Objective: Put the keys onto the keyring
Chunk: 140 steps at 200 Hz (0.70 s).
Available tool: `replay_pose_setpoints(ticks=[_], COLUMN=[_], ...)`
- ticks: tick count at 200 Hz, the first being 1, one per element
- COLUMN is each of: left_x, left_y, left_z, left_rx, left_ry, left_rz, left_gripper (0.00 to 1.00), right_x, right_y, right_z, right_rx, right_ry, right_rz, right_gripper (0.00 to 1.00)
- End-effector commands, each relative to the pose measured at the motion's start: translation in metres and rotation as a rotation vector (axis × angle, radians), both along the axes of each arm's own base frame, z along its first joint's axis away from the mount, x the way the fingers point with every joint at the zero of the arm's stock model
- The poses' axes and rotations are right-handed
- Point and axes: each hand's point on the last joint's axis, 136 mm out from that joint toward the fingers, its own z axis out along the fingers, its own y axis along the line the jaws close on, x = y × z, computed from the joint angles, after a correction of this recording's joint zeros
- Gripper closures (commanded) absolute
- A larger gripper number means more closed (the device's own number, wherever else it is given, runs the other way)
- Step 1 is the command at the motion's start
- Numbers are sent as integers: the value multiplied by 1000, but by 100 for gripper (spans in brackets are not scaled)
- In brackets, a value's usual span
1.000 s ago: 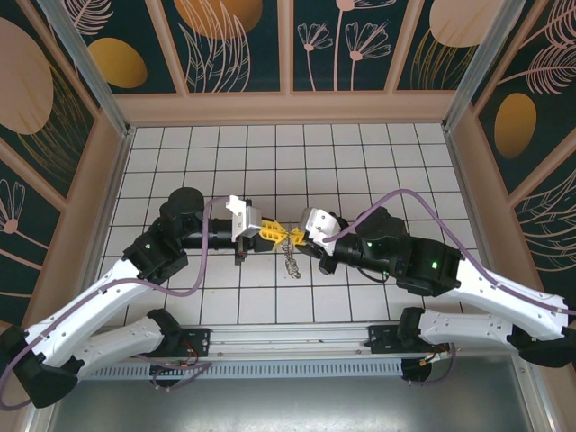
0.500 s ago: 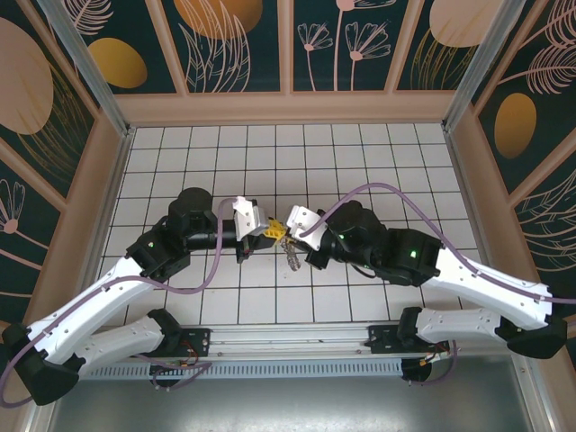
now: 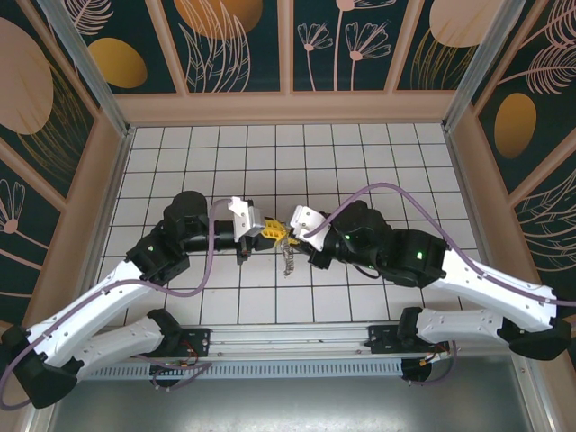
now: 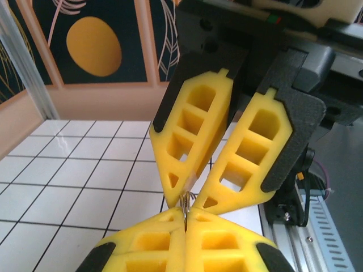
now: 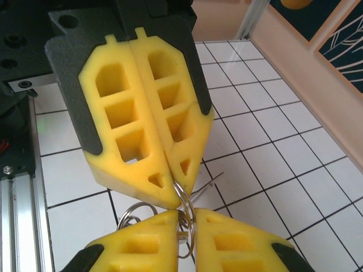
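Above the white tiled table, walled by dark floral panels, the left gripper clenches the thin grey metal keyring. The right gripper stands parted around it. Silvery keys dangle below.

Both grippers' fingers at keyring

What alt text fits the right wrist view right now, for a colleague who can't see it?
Over a white tiled table, the shut yellow pads of the left gripper come from above and meet the right gripper at the bottom, whose fingertips are slightly apart. Thin metal rings, the keyring, are caught where they meet, with loops hanging beside them.
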Motion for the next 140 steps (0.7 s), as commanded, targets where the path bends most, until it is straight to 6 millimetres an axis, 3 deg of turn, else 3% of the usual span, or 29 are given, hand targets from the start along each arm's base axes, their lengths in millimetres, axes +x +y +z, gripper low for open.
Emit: replay_pose_setpoints(ticks=[1, 45, 79, 117, 140], left_x=[-18, -25, -29, -7, 14], left_y=[1, 2, 2, -2, 0], left_z=[44, 51, 52, 23, -2], left_rx=[-154, -192, -215, -73, 79], left_ry=[-72, -68, -59, -33, -24], left_rz=[-78, -109, -132, -32, 66], left_gripper=[100, 100, 100, 100, 93], right_x=[-6, -8, -8, -4, 5], right_y=[2, 0, 2, -4, -8], right_z=[9, 14, 18, 24, 16], right_rx=[65, 92, 114, 117, 63], right_ry=[7, -4, -9, -32, -37], right_rz=[24, 27, 36, 4, -45], right_gripper=[87, 88, 100, 100, 100])
